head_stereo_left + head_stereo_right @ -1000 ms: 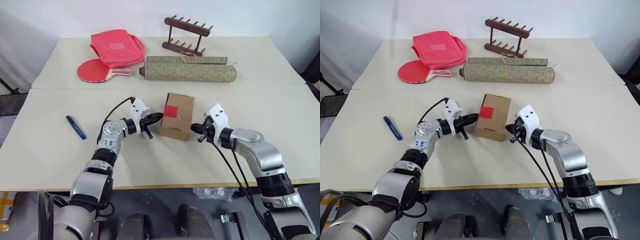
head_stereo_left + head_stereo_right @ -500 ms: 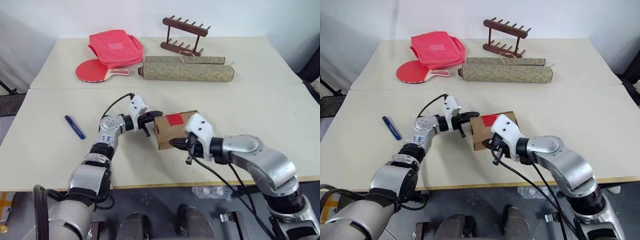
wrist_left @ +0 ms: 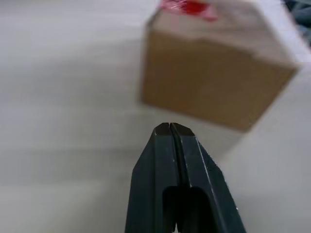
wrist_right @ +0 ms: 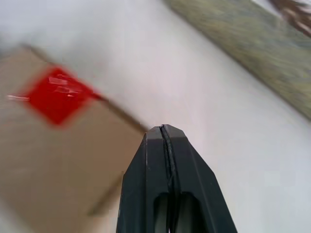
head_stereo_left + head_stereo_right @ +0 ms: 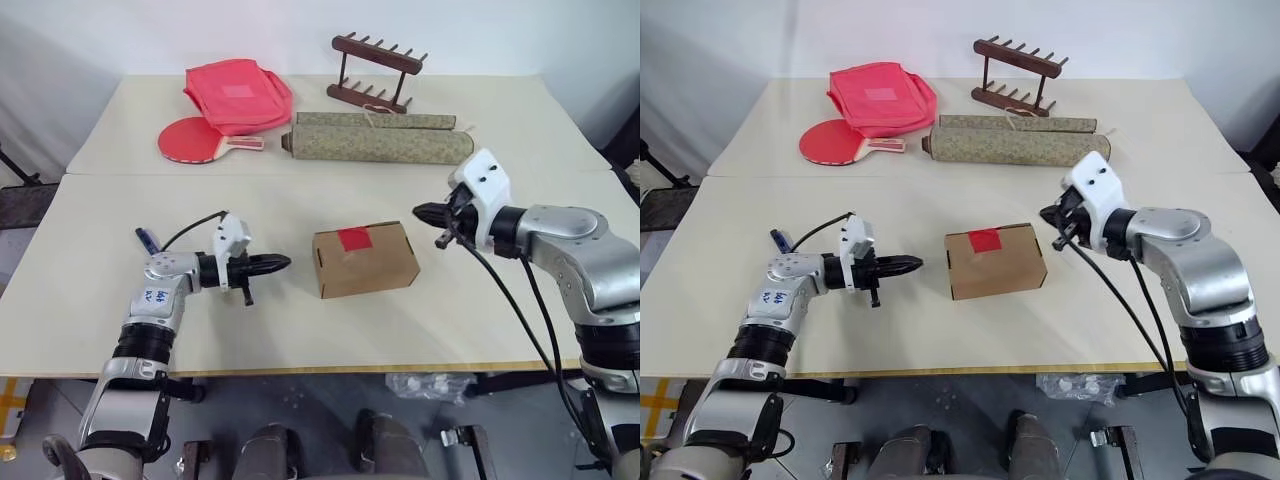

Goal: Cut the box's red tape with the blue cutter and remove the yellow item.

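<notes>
The right gripper [image 4: 165, 128] hung with fingers pressed together to the right of the box [image 4: 53, 165], red tape [image 4: 57, 94] on its top, a patterned roll [image 4: 252, 53] lying beyond.

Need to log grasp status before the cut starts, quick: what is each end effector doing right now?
Left end effector: closed, holding nothing, off the box.
Right end effector: closed, holding nothing, clear of the box.

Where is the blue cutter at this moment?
The blue cutter lies on the near table at the robot's far left, just behind the left arm and well left of the box, partly hidden in the head views.
</notes>
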`<state>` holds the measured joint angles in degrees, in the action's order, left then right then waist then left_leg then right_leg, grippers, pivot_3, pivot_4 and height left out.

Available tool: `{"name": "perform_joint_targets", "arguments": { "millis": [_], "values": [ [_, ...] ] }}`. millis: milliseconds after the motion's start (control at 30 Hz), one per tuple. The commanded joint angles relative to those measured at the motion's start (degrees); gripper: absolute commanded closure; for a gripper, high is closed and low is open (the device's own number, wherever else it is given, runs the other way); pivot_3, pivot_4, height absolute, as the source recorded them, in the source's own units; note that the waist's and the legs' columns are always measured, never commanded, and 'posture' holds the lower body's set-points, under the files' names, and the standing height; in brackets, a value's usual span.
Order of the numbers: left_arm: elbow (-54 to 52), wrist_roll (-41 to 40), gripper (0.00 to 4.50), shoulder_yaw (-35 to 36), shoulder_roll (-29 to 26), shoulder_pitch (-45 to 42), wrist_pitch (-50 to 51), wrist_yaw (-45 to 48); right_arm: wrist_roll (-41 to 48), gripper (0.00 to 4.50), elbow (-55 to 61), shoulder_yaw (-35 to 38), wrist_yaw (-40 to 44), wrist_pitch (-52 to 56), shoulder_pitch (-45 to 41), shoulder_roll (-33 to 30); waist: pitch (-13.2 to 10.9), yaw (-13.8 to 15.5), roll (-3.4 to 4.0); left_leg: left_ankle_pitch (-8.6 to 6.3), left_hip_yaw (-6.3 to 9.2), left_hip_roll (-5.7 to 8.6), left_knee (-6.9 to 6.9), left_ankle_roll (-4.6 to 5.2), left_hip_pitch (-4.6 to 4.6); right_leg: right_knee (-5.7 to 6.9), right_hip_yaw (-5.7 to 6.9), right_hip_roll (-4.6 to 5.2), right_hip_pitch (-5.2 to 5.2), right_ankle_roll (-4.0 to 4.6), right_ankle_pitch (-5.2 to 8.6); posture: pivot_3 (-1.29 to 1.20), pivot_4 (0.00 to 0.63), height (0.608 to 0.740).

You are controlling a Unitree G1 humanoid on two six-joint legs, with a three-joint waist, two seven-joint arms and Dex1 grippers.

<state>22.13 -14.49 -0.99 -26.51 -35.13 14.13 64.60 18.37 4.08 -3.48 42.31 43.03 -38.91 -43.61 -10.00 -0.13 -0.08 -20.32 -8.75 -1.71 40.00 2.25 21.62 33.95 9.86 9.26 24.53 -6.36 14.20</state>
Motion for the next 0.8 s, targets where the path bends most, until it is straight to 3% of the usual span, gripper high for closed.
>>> {"name": "perform_joint_targets", "arguments": {
  "millis": [33,300,500,800],
  "values": [
    [-5.74,-1.84,4.48,-0.21,1.25,-0.37,4.52,-2.70,-4.13,4.50,-5.98,-2.74,2.43,-6.68,-0.60,0.08,0.00,-0.19,0.00,0.00,-0.01,-0.01,0.00,0.00,-0.01,0.00,-0.01,0.00,0.00,0.00,0.00,0.00,0.150,0.740],
    [-4.74,-0.84,4.48,-2.49,4.96,-1.71,4.39,-4.32,-5.67,4.50,-10.45,-5.51,6.29,-8.47,0.88,3.64,0.00,-0.60,0.00,0.03,-0.02,-0.02,-0.02,-0.05,-0.01,0.03,-0.01,-0.06,0.01,0.00,0.00,0.00,0.150,0.740],
    [6.79,1.46,4.48,-3.16,8.60,-7.74,-5.95,-4.43,-2.42,4.50,3.50,-5.36,9.29,-1.51,7.19,1.96,0.00,0.02,0.00,0.02,0.02,-0.03,0.06,-0.04,-0.01,0.02,-0.01,-0.04,-0.02,0.00,0.00,0.00,0.150,0.740],
    [21.93,4.99,4.48,-5.01,12.61,-15.81,-14.21,0.08,0.75,4.50,19.69,-1.53,7.23,9.55,13.84,0.11,0.01,0.03,-0.02,0.02,0.04,0.00,0.06,-0.03,0.00,0.02,0.00,-0.03,-0.02,0.00,0.00,0.00,0.150,0.740]
  ]
}}
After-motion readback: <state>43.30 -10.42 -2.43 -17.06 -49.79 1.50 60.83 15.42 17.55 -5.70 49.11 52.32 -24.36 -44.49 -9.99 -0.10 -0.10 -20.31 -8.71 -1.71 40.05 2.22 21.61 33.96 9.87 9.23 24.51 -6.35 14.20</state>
